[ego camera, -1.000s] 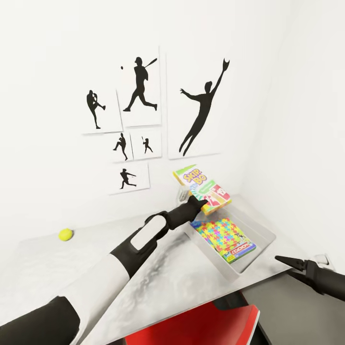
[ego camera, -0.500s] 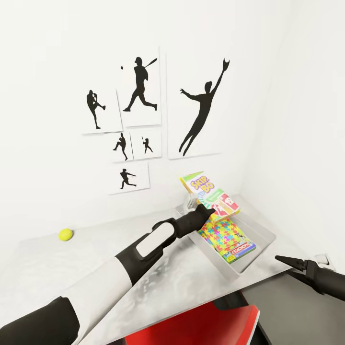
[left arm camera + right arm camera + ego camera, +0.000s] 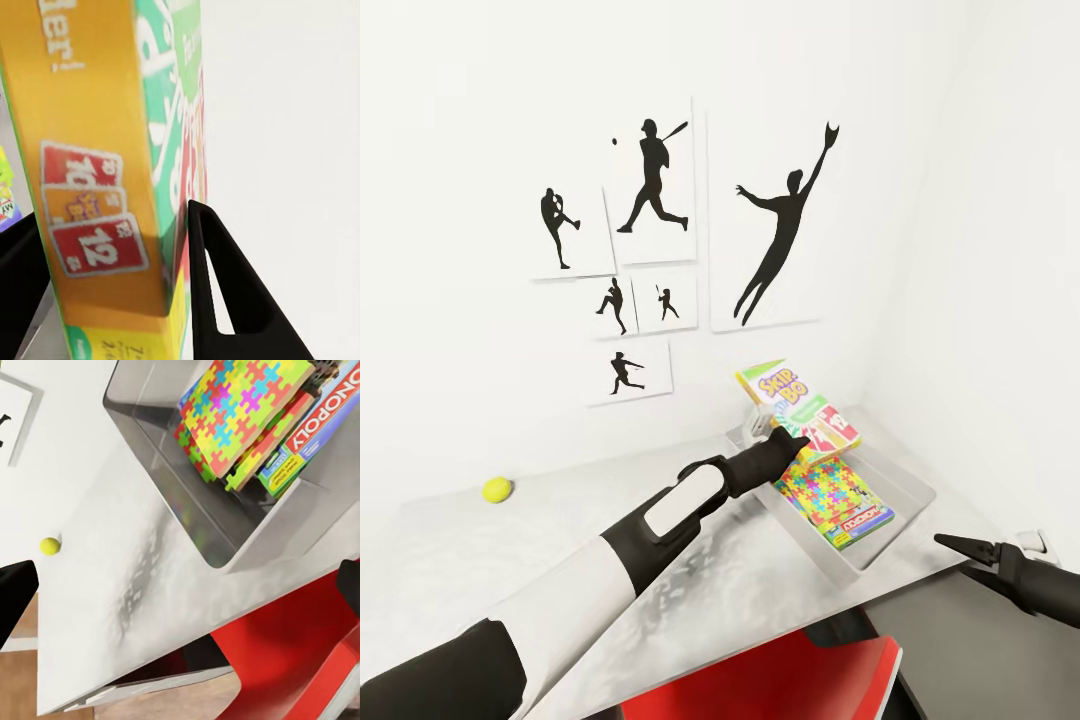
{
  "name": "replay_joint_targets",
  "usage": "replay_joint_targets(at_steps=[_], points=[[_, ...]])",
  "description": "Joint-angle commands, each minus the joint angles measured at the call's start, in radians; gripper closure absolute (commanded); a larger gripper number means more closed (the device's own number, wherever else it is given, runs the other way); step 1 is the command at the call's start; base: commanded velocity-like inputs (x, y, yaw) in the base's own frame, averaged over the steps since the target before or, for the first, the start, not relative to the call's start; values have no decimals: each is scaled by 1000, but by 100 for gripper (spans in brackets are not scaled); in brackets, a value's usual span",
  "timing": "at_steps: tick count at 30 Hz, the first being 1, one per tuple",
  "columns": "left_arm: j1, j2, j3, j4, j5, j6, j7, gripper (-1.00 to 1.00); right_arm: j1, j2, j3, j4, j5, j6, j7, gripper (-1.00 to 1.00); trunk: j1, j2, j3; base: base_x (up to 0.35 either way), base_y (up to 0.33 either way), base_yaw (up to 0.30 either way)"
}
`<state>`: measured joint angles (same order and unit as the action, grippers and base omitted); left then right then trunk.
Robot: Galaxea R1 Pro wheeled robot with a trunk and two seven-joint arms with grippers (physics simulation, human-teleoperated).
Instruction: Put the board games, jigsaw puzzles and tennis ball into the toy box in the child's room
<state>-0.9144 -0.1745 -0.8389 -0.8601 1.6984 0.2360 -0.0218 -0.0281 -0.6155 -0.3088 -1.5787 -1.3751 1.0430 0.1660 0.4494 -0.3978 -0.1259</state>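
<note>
While the left gripper point(image 3: 797, 437) is closed on the "Skip-Bo" box point(image 3: 797, 402), that green, yellow and red board game hangs tilted above the far end of the toy box point(image 3: 909, 478), its printed face turned up toward the head camera. Seen from the left wrist, one black finger point(image 3: 225, 300) presses flat against the box's printed face and the other sits on the opposite side, with the orange edge and its red number cards point(image 3: 94, 225) between them. Below the held game, inside the grey tray, a jigsaw puzzle point(image 3: 828, 492) lies flat on top, and a blue, red and green board game point(image 3: 865, 522) peeks out from under it at its 5 o'clock edge; the right wrist view shows a second puzzle-patterned square point(image 3: 217, 465) stacked beneath the first. The tray sits on the white table point(image 3: 510, 560) at about 2 o'clock from the table's middle, close to the corner of the white walls. The tennis ball point(image 3: 497, 489) rests alone on the table at roughly 10 o'clock, well apart from the tray. The right gripper point(image 3: 960, 546) hovers off the table's near edge at 4 o'clock, holding nothing; its dark fingers stand wide open. A red chair point(image 3: 780, 680) shows beneath the table's near edge. Black silhouette pictures point(image 3: 660, 230) of ball players hang on the wall at 12 o'clock.
</note>
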Motion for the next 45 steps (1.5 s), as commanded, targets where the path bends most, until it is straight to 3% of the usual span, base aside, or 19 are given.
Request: replay_joint_targets(at_steps=[1,9,19,24,27,34,41,43,45], points=[[-1,0,-1,1,8,2,2,100,-1,1,-1,1,11,4,10,-100,1,-2,-2,0,0,0],[-1,0,-3,-3,7,-1,97,100,-1,2,-1,2,11,4,10,-100,1,-2,-2,0,0,0],[-1,0,-3,-13,10,-1,119,100,-1,4,-1,2,11,4,10,-100,1,-2,-13,0,0,0],[-1,0,2,-66,22,-4,230,100,-1,5,-1,2,11,4,10,-100,1,-2,-21,0,0,0],[-2,0,8,-74,27,-5,260,100,-1,5,-1,8,11,4,9,-100,1,-2,-26,0,0,0],[-11,0,10,-110,29,-10,277,100,-1,4,0,23,12,4,9,-100,1,-2,-38,0,0,0],[-80,0,9,-115,43,-45,277,100,-1,5,1,24,12,4,9,-100,1,-2,-49,0,0,0],[-84,0,-6,-114,46,-73,277,100,-1,5,1,24,12,4,9,-100,1,-2,-53,0,0,0],[-85,0,-45,-111,50,-88,278,100,-1,5,1,25,13,4,9,-100,1,-2,-56,0,0,0]])
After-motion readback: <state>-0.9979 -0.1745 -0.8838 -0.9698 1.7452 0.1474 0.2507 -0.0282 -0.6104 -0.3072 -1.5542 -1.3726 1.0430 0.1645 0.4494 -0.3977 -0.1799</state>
